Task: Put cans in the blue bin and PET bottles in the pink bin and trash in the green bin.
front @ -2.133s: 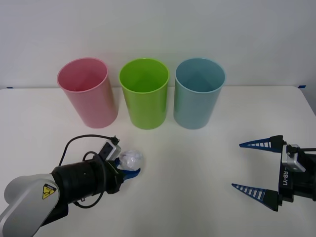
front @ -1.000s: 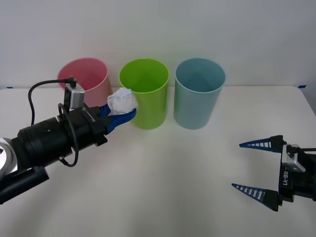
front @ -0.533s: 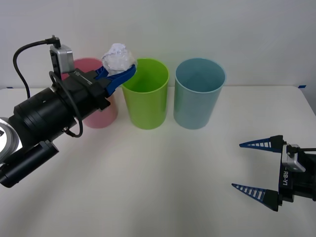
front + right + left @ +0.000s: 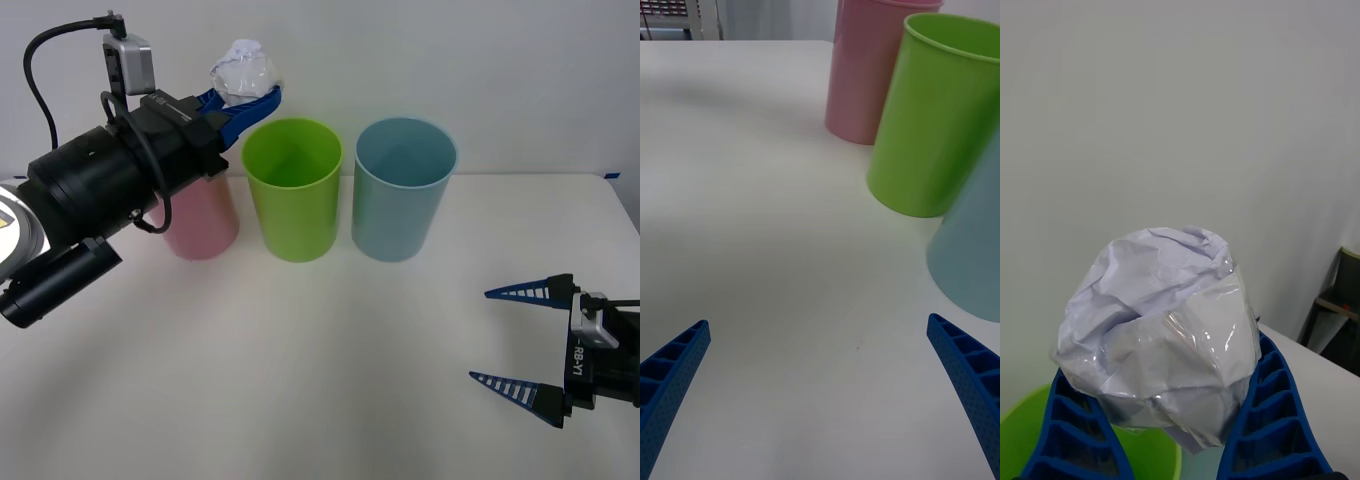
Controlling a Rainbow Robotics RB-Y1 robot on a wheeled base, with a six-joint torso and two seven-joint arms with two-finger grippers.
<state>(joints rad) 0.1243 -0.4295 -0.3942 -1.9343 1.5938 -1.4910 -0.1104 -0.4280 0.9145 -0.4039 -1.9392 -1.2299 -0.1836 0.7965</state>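
1. Nearest, the right tool [image 4: 512,340] hovers over the white tabletop [image 4: 330,370] at right, fingers spread wide, empty.
2. Farther left, the left tool [image 4: 247,92], raised, pinches the whitish crumpled wrap ball [image 4: 243,70].
3. The tall lime-green plastic bin [image 4: 293,190] lies just right of and below that ball; release likely needs a small rightward shift.

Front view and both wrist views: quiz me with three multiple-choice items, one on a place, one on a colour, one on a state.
1. Where is the trash?
A. On the table
B. Held up above the bins, near the green bin's rim
C. Inside the blue bin

2. Which colour is the middle bin?
A. Pink
B. Light blue
C. Lime green

3. How is the right tool?
A. Open, holding nothing
B. Shut on a can
C. Shut on the trash

Answers: B, the left tool grips the trash above the green bin. C, it stands between the pink bin and the blue bin. A, the right tool has its fingers spread over the table.
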